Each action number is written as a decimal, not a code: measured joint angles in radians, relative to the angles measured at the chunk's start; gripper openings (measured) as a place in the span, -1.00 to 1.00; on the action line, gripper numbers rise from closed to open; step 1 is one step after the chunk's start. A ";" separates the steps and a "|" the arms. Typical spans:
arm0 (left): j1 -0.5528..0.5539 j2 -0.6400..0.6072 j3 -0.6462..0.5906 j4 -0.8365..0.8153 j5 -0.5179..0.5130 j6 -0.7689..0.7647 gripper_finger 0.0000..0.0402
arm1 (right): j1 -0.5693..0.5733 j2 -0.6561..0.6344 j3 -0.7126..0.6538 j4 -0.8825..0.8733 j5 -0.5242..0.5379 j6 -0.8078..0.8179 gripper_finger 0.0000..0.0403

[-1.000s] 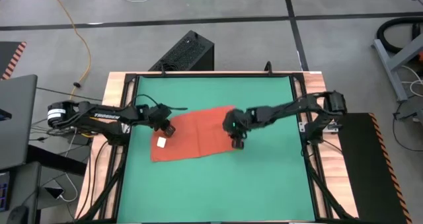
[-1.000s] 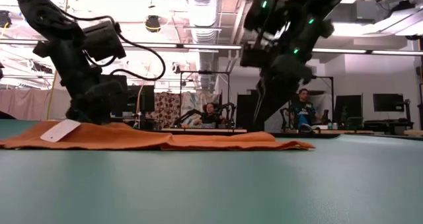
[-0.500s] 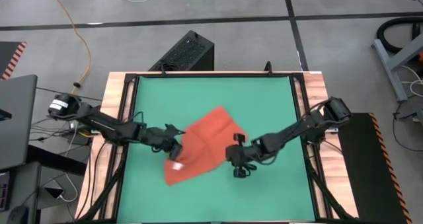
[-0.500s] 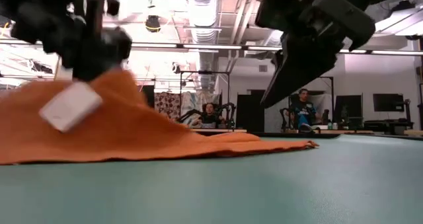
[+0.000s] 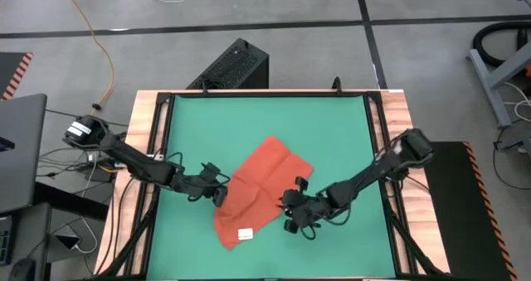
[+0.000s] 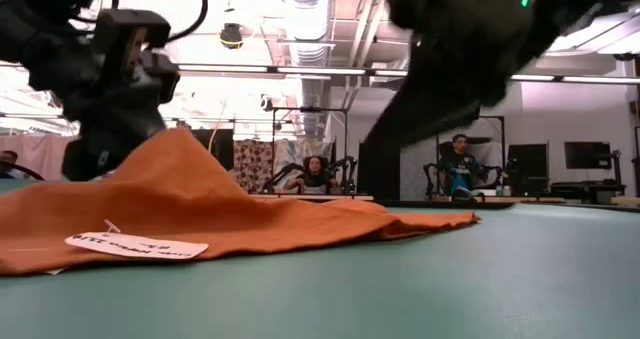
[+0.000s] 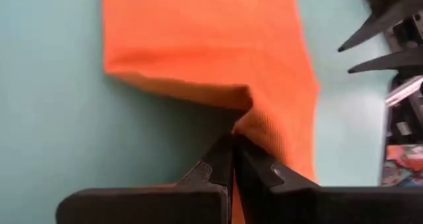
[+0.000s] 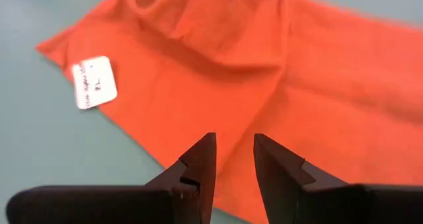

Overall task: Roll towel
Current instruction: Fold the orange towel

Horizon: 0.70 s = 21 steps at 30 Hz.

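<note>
Towel (image 5: 257, 194) has swung diagonal and slid nearer, tag (image 5: 246, 234) face up. One towel on the green worktop (image 5: 332, 132). Left tool (image 5: 219, 196) pinches its edge; right tool (image 5: 289, 208), narrowly parted, hovers beside, holding nothing. Low view blurs both tools.

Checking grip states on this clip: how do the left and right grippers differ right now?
The left gripper is shut, pinching the towel's edge and lifting it into a peak; the right gripper stands open, holding nothing. The left sits at the towel's left edge, the right at its right edge. Both are low over the green table.
</note>
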 joint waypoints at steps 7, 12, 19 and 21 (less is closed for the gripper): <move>-0.037 0.151 0.000 0.081 0.115 -0.105 -1.00 | 0.016 0.188 0.022 0.167 0.161 0.085 -0.39; -0.065 0.214 0.007 0.117 0.124 -0.143 -1.00 | 0.023 0.255 0.055 0.166 0.170 0.100 -0.39; -0.128 0.201 0.057 0.123 0.192 -0.185 -1.00 | 0.026 0.251 0.060 -0.060 0.185 0.222 -0.39; -0.140 0.197 0.070 0.123 0.203 -0.202 -1.00 | 0.025 0.243 0.058 -0.150 0.185 0.253 -0.39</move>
